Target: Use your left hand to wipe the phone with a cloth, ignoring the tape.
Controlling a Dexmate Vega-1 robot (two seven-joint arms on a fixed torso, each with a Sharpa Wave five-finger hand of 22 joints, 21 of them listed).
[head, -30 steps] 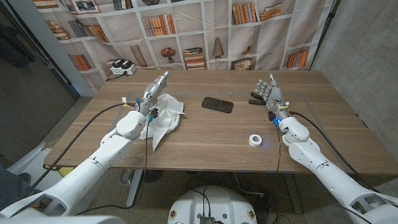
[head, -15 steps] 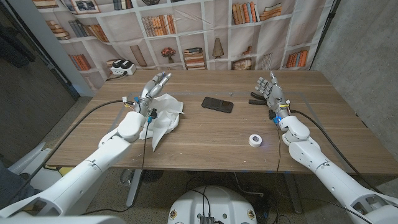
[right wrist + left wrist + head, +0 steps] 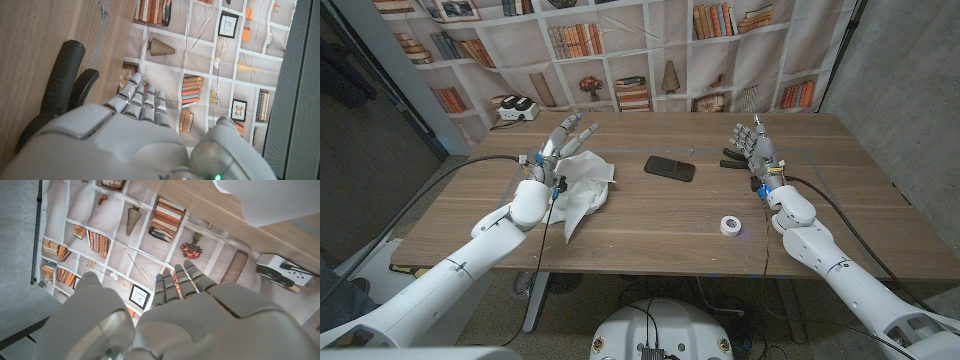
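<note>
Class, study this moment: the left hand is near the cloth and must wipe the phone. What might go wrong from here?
1. The left hand is open above the crumpled white cloth, holding nothing; a loose grip may lift only a fold.
2. The phone lies unsecured on the table, so wiping may push it along.
3. The tape lies nearer the robot than the phone; a wide sweep might catch it.

Bare table (image 3: 650, 215) between cloth (image 3: 582, 185) and phone (image 3: 670, 168) (tape (image 3: 729, 225) well apart).

White rounded arm shells, grey segmented hands (image 3: 563, 140) (image 3: 752, 145), black cables along forearms.
</note>
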